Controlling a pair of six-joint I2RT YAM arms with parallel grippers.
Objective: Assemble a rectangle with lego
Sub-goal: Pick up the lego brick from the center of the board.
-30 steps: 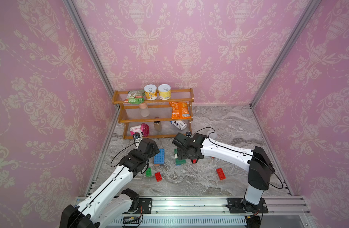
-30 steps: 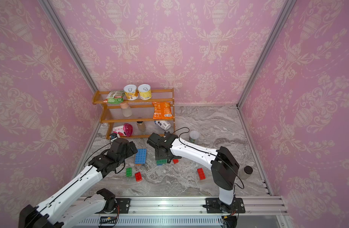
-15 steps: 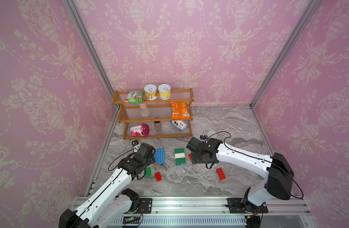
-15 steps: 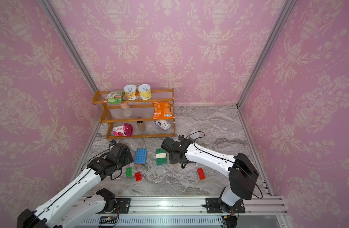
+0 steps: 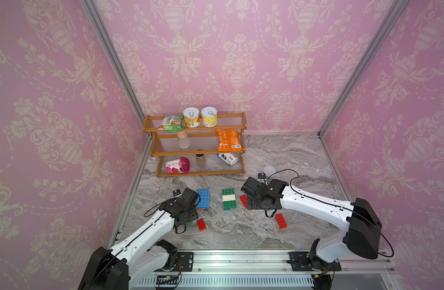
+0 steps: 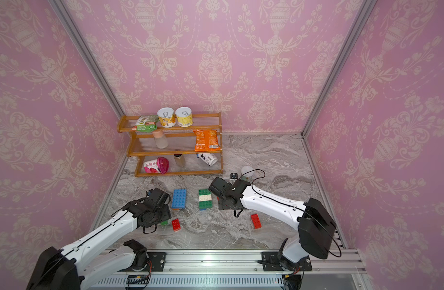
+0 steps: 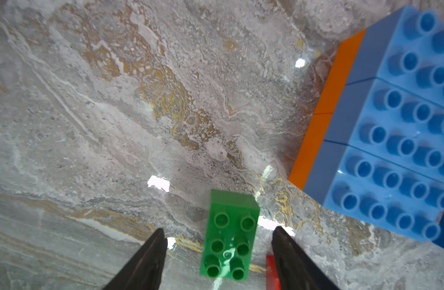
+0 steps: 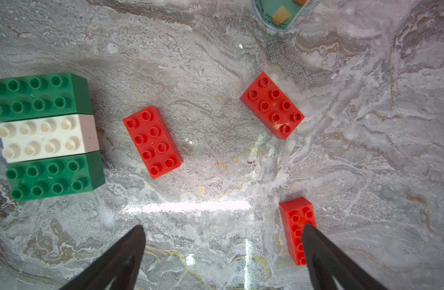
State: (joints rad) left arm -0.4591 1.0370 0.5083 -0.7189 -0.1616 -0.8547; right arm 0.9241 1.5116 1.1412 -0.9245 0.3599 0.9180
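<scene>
The small green two-by-three brick (image 7: 231,213) lies flat, studs up, on the marble bench (image 7: 103,100), directly under the left hand (image 7: 218,229). Its long axis runs in line with the fingers (image 7: 150,256), so they straddle its short width. The left hand is released: both fingers stand clear of the brick's sides, with a gap on each. The blue-over-orange block (image 7: 391,120) sits near, off to one side, and a red brick (image 5: 201,224) lies just beside the green one. The right hand (image 8: 223,226) is well apart, beyond the green-white-green block (image 8: 47,135), released wide over bare bench with loose red bricks (image 8: 152,141) ahead of it. In my judgement the left arm is the one placed for this pick. No brand shows on any brick. The pink cup (image 5: 177,165) on the wooden rack (image 5: 195,129) bears pink Chinese characters too small to read, and the labels on the cans (image 5: 191,116) are likewise illegible.
</scene>
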